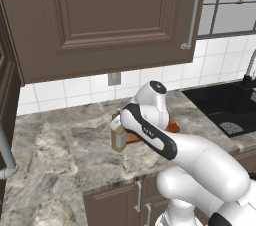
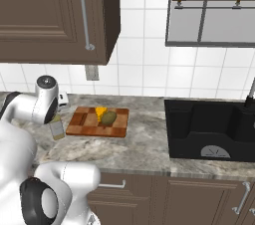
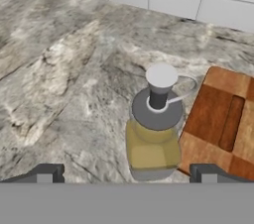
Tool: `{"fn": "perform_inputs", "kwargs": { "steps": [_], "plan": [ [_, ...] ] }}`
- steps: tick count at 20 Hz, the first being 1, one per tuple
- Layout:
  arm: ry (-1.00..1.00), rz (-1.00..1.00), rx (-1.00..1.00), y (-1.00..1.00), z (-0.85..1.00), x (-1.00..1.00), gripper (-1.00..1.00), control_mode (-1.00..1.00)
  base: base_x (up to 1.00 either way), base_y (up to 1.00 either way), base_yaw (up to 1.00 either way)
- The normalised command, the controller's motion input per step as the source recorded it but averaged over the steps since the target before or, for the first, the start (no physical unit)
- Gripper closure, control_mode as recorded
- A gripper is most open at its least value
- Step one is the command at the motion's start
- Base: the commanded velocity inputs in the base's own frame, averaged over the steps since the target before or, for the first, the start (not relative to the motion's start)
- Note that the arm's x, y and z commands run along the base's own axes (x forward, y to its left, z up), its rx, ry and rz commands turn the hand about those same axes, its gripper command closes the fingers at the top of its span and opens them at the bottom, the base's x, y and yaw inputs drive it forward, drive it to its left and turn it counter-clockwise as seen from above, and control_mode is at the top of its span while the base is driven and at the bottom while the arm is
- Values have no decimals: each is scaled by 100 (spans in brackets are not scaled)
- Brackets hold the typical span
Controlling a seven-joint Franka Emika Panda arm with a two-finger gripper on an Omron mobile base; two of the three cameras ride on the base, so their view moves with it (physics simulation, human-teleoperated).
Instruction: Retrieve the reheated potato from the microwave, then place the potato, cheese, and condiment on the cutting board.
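Since the potato (image 2: 109, 117) and the cheese (image 2: 101, 112) already lie touching each other on the cutting board (image 2: 84, 124), what you have left, by my judgement, is the condiment (image 3: 154, 136), which stands upright on the worktop (image 3: 64, 84) just beside the board's edge. In the hand view the bottle sits near the middle, with the board at its 3 o'clock and bare marble at its 9 o'clock. Your pincer (image 3: 126, 173) is released, jaws spread wide, one tip on each side of the bottle's base and neither touching it. Come straight down so the tips straddle the clear body below the grey dispenser top, not the thin nozzle, which would likely slip or tip. Keep the fingers level and centred; the bottle looks a little closer to the 3 o'clock tip, so nudge that way before you clench. Watch that tip against the board's rim as you descend. Once you have it, lift clear of the board's edge, carry it toward 3 o'clock, and set it on a bare square away from the potato and cheese, in the right base view the board's 9 o'clock end.
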Motion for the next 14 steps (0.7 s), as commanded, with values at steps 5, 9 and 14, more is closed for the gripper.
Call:
{"fn": "perform_inputs", "kwargs": {
  "steps": [5,9,14],
  "plan": [
    [0,-3,0,1,-6,6,-100,-100,0,0,0],
    [0,-1,0,0,-4,7,-100,-100,0,0,0],
    [0,-1,0,0,-3,4,-100,-100,0,0,0]
  ]
}}
